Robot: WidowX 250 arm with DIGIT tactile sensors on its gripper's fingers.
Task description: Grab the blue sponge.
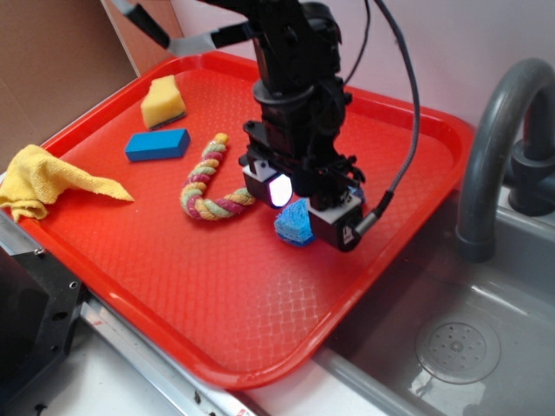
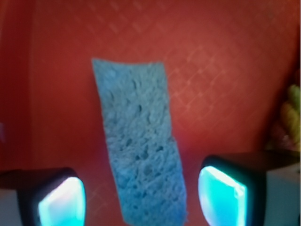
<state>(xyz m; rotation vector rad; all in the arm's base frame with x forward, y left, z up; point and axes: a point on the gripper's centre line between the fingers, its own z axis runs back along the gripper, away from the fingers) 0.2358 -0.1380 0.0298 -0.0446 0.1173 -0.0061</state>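
One blue sponge (image 1: pixel 294 224), pale and pitted, lying flat on a red tray (image 1: pixel 217 295), toward the tray's right edge near the sink side of the counter. One gripper (image 1: pixel 305 206) lowered over it, jaws spread apart and empty, a glowing pad on each side of the sponge; no contact visible between pads and sponge. In the wrist view, the blue sponge (image 2: pixel 139 141) running lengthwise between the two lit fingertips (image 2: pixel 221 195), with red tray (image 2: pixel 225 70) showing on both sides of it.

Also on the tray, counted: one smooth solid-blue block (image 1: pixel 157 145) toward the left edge; one yellow sponge (image 1: pixel 163 101) with a dark grey base near the back left corner; one braided rope toy (image 1: pixel 209 180) in pink, yellow and green, curved like a hook, just left of the gripper. One yellow cloth (image 1: pixel 48 183) crumpled across the tray's left rim, partly hanging off.

Surface and room: textured red plastic tray with a raised rim, filling most of the counter. One grey sink basin (image 1: pixel 468 338) with a round drain at the right front corner. One grey curved faucet (image 1: pixel 499 147) at the back right. Pale wall behind; brown board at the back left corner.
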